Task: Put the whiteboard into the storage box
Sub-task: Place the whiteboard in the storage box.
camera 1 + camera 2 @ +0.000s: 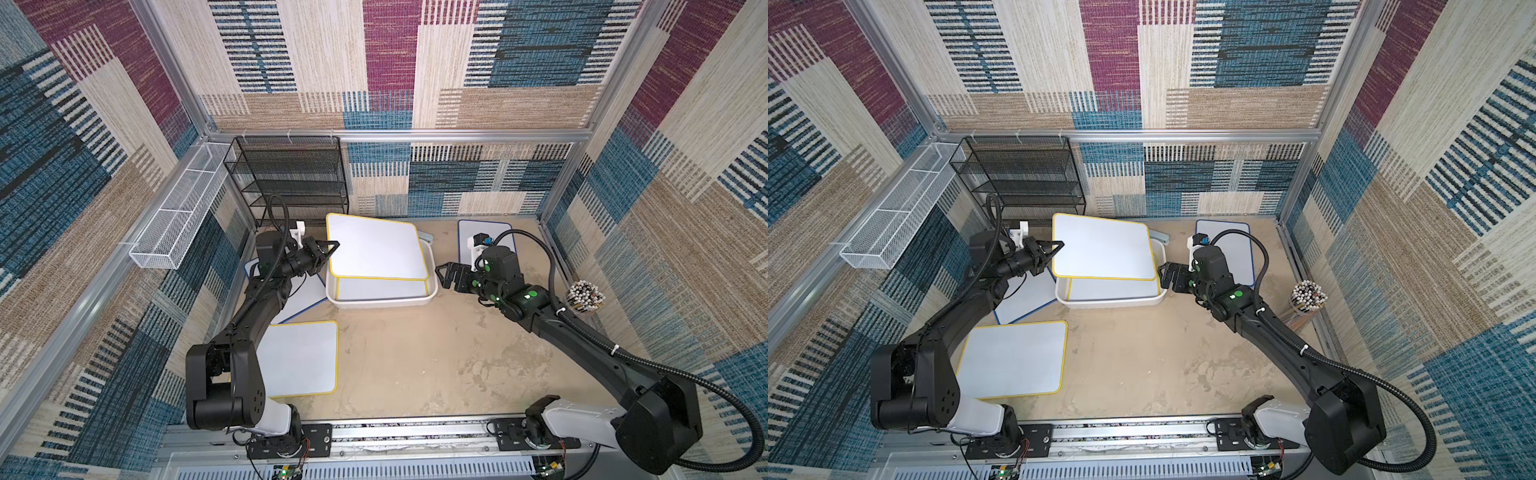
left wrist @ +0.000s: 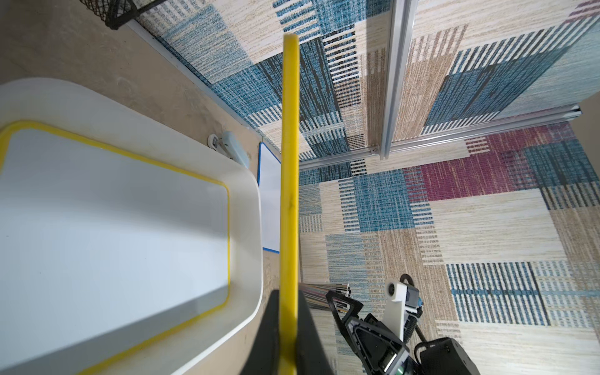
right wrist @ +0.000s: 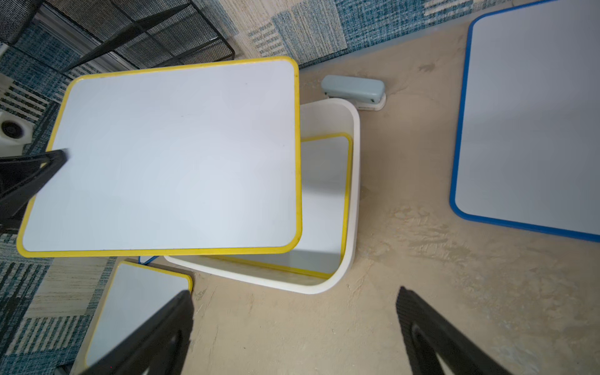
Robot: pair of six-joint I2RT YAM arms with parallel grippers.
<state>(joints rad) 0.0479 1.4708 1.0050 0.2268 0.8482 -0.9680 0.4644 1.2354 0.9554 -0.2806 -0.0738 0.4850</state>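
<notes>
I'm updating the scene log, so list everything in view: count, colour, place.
held whiteboard: 1, yellow frame, above the storage box
boxed whiteboard: 1, yellow frame, flat inside the box
table whiteboard: 1, yellow frame, near the left arm's base
blue whiteboards: 2, blue frame, one under the left arm, one far right
storage box: 1, white, table centre
stapler: 1, grey-blue, behind the box
pencil cup: 1, black-and-white pencil ends, right edge
mesh rack: 1, black, back left
wire basket: 1, white, left wall
left gripper: 1, black, shut on the held whiteboard's edge
right gripper: 1, black, open, beside the box
</notes>
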